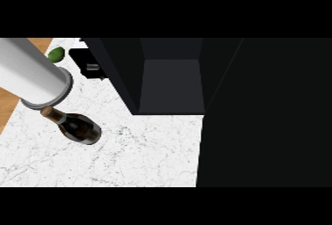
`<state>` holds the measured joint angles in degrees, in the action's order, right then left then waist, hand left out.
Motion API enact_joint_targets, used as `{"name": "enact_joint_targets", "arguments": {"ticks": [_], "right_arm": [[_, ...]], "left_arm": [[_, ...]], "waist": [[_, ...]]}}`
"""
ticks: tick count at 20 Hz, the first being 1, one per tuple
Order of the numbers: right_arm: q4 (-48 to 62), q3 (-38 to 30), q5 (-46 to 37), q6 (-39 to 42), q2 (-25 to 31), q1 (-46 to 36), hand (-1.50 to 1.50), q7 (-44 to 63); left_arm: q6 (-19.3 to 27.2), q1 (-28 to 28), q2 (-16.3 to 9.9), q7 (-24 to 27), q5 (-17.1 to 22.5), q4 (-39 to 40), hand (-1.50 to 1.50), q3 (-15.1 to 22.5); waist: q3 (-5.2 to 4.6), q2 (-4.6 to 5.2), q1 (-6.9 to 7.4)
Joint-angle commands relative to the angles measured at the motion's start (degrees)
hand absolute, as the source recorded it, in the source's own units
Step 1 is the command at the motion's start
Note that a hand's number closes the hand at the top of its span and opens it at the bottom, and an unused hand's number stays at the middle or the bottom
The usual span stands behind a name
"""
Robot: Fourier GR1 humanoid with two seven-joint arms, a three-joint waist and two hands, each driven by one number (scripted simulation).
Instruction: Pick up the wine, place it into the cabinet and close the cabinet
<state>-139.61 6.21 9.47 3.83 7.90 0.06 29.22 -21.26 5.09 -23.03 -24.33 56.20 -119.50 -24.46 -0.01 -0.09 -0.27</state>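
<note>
We see the wine bottle (pixel 76 126) on the white marbled counter (pixel 142 154), toward the left of the head view. It is dark, with a brownish cap at its neck, and its neck points up and to the left while its wider base points down and to the right; from this steep angle we cannot tell whether it stands upright or leans. Just above its neck, a grey-white cylinder reaches to the upper left, its ringed end right by the bottle's cap. Neither hand is visible, so we cannot tell how open the fingers are or whether anything is held.

To the right of the bottle, apart from it, sits the dark cabinet (pixel 259 110), its door open and a grey inner floor (pixel 172 83) showing in the open compartment. Near the cabinet's upper left corner we see a small black object (pixel 88 65) with a pale mark on it, and just left of that a green rounded item (pixel 57 54), right beside the cylinder. A strip of wooden surface (pixel 8 107) shows along the counter's left edge.
</note>
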Motion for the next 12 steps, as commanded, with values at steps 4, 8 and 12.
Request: {"name": "enact_joint_targets", "arguments": {"ticks": [4,8,12], "right_arm": [[-10.9,-0.6,3.5,-1.7,0.6,-0.6,-1.50,8.4],[-7.5,-2.3,3.7,-1.1,0.4,-2.2,-1.50,6.7],[-9.4,-3.5,5.4,0.7,1.1,0.6,-1.50,7.0]], "left_arm": [[-5.0,-2.8,-1.6,0.0,-0.3,10.0,-1.50,-1.3],[-9.7,-2.6,0.6,1.8,-4.5,15.1,-1.50,1.5],[-12.3,-5.6,0.9,3.8,-8.1,21.7,-1.50,1.7]], "waist": [[-0.04,-0.02,-0.15],[-0.05,0.05,0.06],[-0.01,0.05,-0.23]]}}
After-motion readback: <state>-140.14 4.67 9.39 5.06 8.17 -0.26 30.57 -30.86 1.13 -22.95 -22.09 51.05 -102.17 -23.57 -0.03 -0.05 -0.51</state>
